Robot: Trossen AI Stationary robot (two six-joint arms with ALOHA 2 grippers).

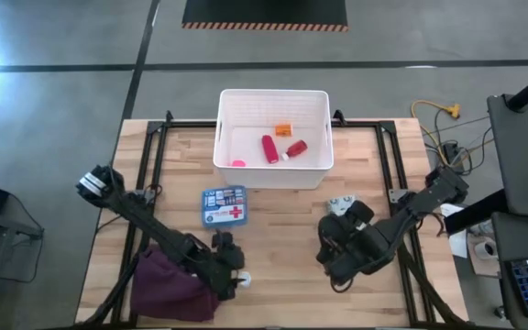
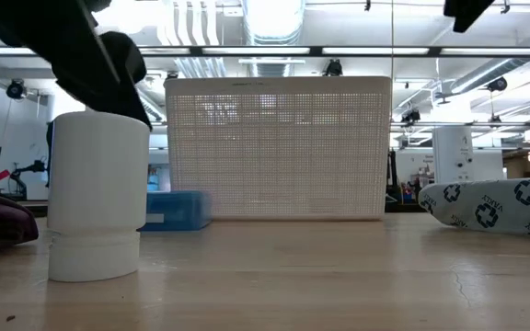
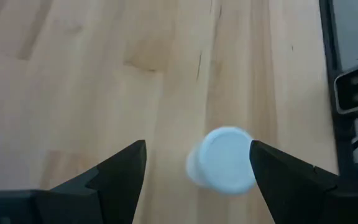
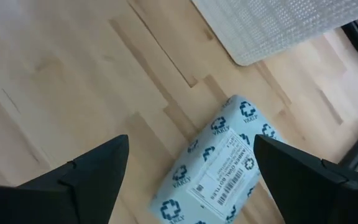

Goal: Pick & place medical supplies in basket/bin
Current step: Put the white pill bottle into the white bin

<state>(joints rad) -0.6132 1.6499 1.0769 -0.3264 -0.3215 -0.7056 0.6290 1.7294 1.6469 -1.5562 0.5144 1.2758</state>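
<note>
High view, from biggest to smallest. Wooden table (image 1: 282, 229) across the middle, near edge cut off by the frame. White basket (image 1: 274, 137) at the far centre edge, holding two red bottles (image 1: 269, 148), a small orange piece (image 1: 284, 130) and a pink piece (image 1: 237, 163); from the low view only its slotted wall visible, contents hidden. Maroon cloth (image 1: 168, 284) bunched at the near left corner, partly under the left arm. Blue first-aid box (image 1: 224, 206) flat on the table, just near of the basket's left corner, partly hidden behind the white bottle in the low view. Patterned packet (image 4: 219, 165) lying on the right half, near of the basket's right corner, largely covered by the right arm from above, clear in the right wrist and low views. Right gripper (image 4: 191, 180) poised over that packet, fingers spread wide on either side, holding nothing. Left gripper (image 3: 197, 171) at the near left, beside the cloth, fingers wide apart around a small white bottle (image 3: 224, 160) standing upright; contact with the right-hand finger hard to judge, clear gap on the other side. Label on the bottle not legible.
</note>
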